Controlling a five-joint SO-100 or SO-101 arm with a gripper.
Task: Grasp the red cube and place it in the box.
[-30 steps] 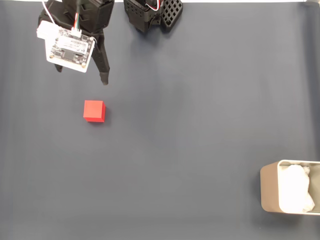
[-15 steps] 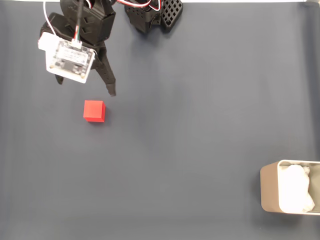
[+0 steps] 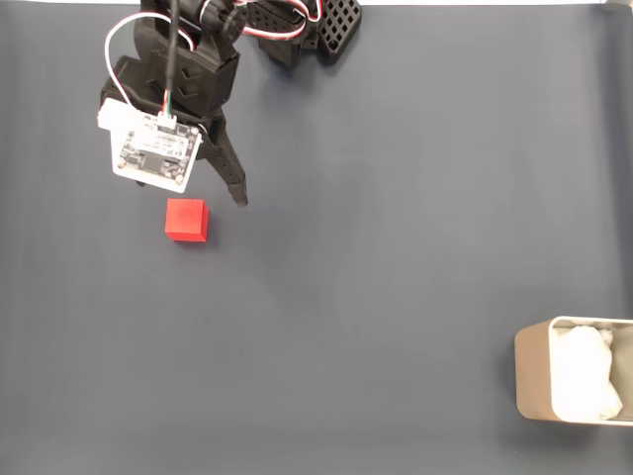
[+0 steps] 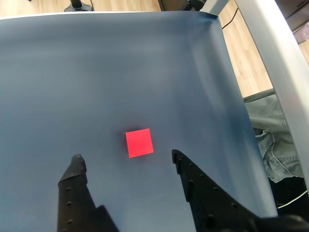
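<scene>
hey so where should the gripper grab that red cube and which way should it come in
Probably from straight above, closing on two opposite side faces of the red cube. It lies flat on the dark mat with open space all round, and in the wrist view it sits just ahead of the open gripper, between the two fingertips' lines. Its edges look slightly turned there, so a small wrist twist may help.

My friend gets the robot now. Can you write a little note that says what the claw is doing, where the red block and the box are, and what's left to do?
Claw: open, holding nothing, hovering close to the red cube, which shows between its two fingertips in the wrist view.
Red cube: loose on the dark mat, at the left in the fixed view.
Box: far away at the lower right edge of the fixed view, with white padding inside.
Done: nothing grasped yet.
Left: lower the claw over the cube, close, carry it to the box, drop it in.
</scene>
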